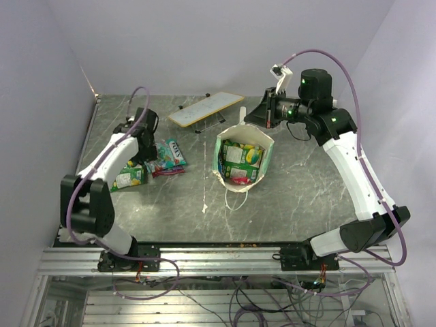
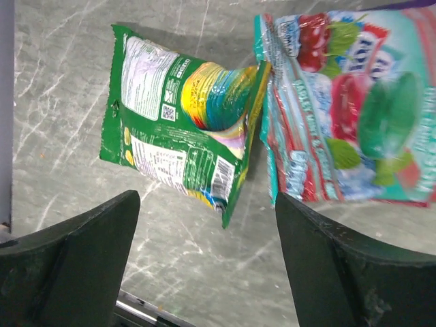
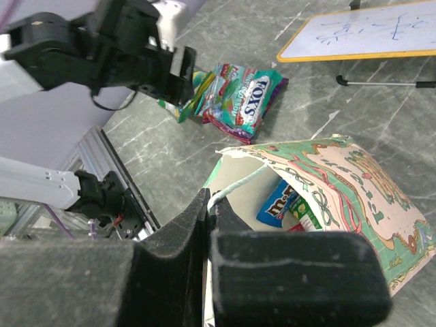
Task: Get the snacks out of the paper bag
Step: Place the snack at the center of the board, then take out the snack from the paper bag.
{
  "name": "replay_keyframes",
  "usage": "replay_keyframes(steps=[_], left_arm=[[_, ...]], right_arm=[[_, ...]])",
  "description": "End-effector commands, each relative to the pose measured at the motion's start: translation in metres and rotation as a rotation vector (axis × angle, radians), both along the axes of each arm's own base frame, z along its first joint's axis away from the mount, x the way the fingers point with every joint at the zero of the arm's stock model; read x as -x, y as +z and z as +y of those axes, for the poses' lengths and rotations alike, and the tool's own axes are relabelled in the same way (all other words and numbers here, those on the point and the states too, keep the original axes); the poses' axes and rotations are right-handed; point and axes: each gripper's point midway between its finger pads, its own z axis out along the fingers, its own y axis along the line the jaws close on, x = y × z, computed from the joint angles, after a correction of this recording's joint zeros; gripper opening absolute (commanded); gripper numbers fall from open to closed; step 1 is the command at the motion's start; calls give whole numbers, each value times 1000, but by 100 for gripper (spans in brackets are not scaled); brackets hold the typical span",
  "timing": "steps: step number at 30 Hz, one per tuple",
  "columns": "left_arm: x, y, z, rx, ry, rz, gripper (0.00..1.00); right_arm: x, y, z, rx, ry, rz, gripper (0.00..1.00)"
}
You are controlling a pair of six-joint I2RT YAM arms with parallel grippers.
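The mint-green paper bag (image 1: 264, 158) stands mid-table with its mouth open. Green (image 1: 240, 170), yellow-green and red packets lie inside it. The right wrist view shows the bag (image 3: 340, 184) with a blue packet (image 3: 276, 204) inside. My right gripper (image 1: 253, 117) is at the bag's far rim, shut (image 3: 212, 204) on its white cord handle (image 3: 238, 187). My left gripper (image 1: 145, 158) is open and empty (image 2: 208, 231), low over the table beside a green packet (image 2: 184, 116) and a teal-red packet (image 2: 347, 102). These lie at the left (image 1: 128, 177), (image 1: 168, 154).
A flat white board (image 1: 206, 109) on black legs stands behind the bag. The bag's other cord handle (image 1: 238, 201) hangs from its near rim. A purple-pink packet (image 1: 172, 172) sits under the teal one. Walls close the left and back.
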Motion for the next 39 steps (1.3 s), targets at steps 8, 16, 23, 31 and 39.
replay_keyframes(steps=[8,16,23,31,39], left_arm=[[-7,132,-88,589,-113,-438,86],[17,191,-160,803,-380,-598,89],[87,194,-219,851,-588,-617,88],[158,185,-255,931,-705,-590,86],[231,166,-288,790,-862,-597,82]], right_arm=[[18,10,11,-58,130,-21,0],[72,-4,46,-75,362,-67,0],[115,-29,71,-97,425,7,0],[139,-11,67,-176,427,-44,0],[117,-13,56,-175,213,-39,0]])
